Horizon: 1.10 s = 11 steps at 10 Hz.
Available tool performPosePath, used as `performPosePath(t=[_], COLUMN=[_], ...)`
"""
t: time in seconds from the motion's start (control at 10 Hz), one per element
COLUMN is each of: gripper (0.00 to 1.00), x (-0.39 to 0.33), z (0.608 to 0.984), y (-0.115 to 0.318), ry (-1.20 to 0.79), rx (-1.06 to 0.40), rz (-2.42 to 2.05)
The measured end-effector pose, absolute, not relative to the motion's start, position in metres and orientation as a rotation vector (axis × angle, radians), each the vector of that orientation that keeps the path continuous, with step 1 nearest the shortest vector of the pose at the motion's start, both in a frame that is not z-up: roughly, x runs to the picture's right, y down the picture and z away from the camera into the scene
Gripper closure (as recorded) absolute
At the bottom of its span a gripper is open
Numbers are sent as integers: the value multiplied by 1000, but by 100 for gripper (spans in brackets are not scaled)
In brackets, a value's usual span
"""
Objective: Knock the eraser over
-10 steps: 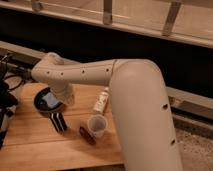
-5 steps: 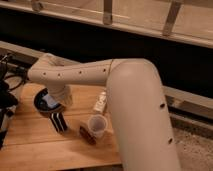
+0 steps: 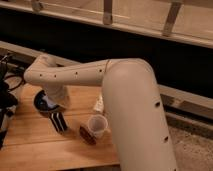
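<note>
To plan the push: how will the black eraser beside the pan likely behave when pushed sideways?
The eraser looks like a narrow, flat-sided block, so it should tip or slide rather than roll. It is no longer than the cup is tall, so probably light; a gentle push may suffice. The gripper sits well above it, by the pan.

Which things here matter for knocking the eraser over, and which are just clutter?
Job:
- eraser, black block left of the cup
- gripper, at the arm's end high above the table

Lying about:
- pan
- cup
- reddish-brown piece
- pale item behind the cup
</note>
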State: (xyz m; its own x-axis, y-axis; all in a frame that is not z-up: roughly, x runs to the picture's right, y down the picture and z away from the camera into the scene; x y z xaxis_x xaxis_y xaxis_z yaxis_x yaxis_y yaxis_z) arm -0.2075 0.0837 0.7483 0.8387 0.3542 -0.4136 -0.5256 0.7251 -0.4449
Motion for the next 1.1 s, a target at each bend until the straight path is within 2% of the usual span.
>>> performPosePath(t=[0.2,0.3,0.4,0.6,0.8,1.1], gripper=[22,15,13,23,41,47], x=[-210,-214,-217,-221,-224,-230], z=[748,747,747,746,745,744], y=[84,84,84,84,83,83], ry=[312,310,309,306,304,302], rx=[-578,-577,-575,-571,-567,-562], rz=[486,477,467,455,448,437])
